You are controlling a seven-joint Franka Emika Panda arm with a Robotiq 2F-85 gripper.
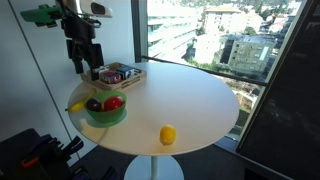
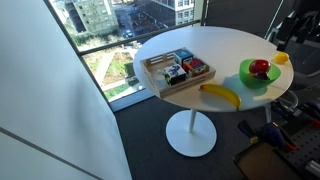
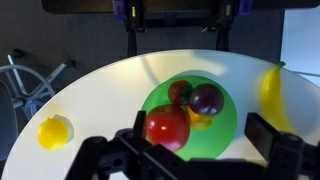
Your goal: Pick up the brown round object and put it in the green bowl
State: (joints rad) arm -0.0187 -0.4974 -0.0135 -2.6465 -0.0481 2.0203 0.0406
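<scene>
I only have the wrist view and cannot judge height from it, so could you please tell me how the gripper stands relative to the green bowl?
Observer: In an exterior view the gripper hangs raised well above the green bowl, clear of its rim and touching nothing.
Operator: Thank you. Is there anything on the table that my picture leaves out?
Observer: Yes. A wooden tray holding packets stands on the table, apart from the bowl.
</scene>
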